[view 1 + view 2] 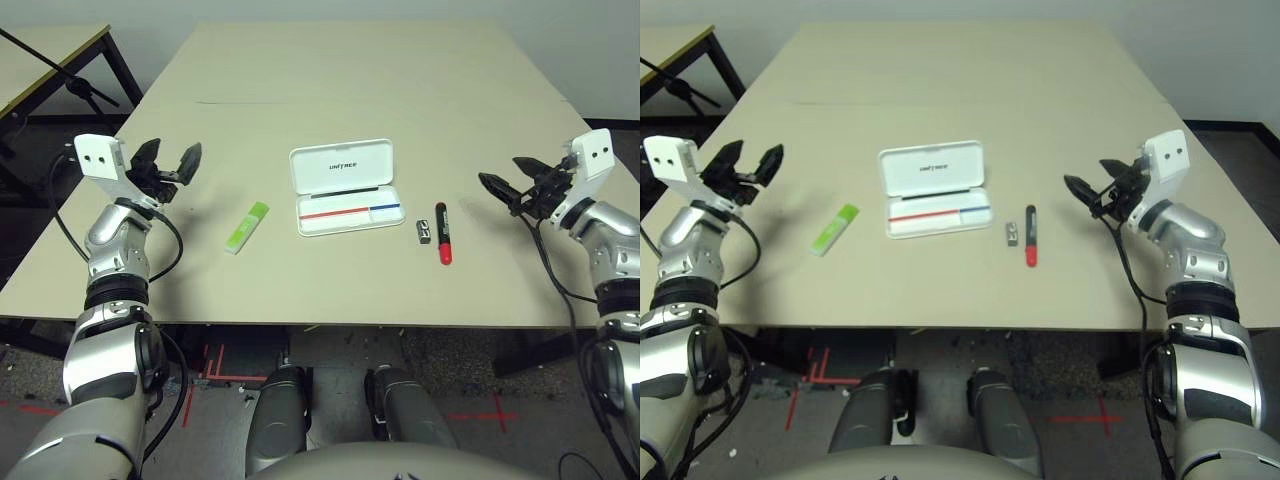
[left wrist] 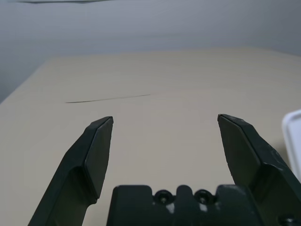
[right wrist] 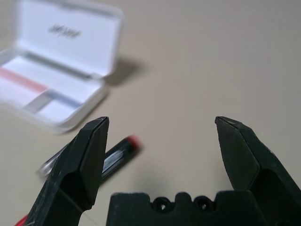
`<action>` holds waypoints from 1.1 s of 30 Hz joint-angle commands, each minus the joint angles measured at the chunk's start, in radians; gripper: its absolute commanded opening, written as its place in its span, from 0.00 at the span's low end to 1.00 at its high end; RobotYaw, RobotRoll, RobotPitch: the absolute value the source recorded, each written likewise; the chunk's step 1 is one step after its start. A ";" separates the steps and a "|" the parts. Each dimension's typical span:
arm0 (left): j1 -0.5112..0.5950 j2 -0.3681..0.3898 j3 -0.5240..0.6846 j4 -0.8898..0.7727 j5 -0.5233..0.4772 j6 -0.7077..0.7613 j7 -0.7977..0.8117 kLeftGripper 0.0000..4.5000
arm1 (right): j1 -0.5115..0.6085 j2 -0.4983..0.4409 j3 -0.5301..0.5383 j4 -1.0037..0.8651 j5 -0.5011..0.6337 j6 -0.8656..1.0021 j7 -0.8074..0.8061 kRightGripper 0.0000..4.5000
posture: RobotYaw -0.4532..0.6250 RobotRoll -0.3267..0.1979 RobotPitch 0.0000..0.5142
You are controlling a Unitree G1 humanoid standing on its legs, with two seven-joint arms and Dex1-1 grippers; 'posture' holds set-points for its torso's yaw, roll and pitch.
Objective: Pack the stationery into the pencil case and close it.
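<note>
the pencil case lies open in the middle of the desk, its lid tipped back toward the far side with the lettering facing up, and its tray with the red-and-blue stripe empty. none of the stationery is packed yet: the lime-green and white highlighter lies on the desk to the left of the case, well apart from it, while the small black-grey block and the black marker with a red end lie just beside each other near the case's right end, the marker's red end toward the robot. the left pincer hovers over the left part of the desk, its jaws spread wide with nothing between them, and the right pincer hangs over the right part, likewise wide open and empty, pointing in toward the marker, which shows just past its fingers in the right wrist view. this looks like the very start, the approach before a first pick. the next move probably calls for one arm to drop onto its nearest piece, the right onto the marker or block, the left onto the highlighter, closing across the narrow body and carrying it over the tray. the marker and block sit close together, so a grab there risks nudging the neighbour.
</note>
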 commanded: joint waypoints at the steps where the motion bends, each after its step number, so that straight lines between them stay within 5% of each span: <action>1: 0.036 -0.017 -0.049 -0.107 -0.014 0.078 -0.048 1.00 | 0.022 -0.034 0.031 -0.046 0.000 0.035 0.074 1.00 | 0.37 0.62 0.17; 13: 0.160 -0.002 -0.326 -0.516 0.026 0.369 -0.211 1.00 | 0.112 -0.085 0.086 -0.123 -0.033 0.045 0.151 1.00 | 0.36 0.62 0.15; 33: 0.137 -0.038 -0.584 -0.546 0.189 0.491 -0.202 1.00 | 0.192 -0.122 0.059 -0.188 -0.017 0.049 0.134 1.00 | 0.31 0.62 0.16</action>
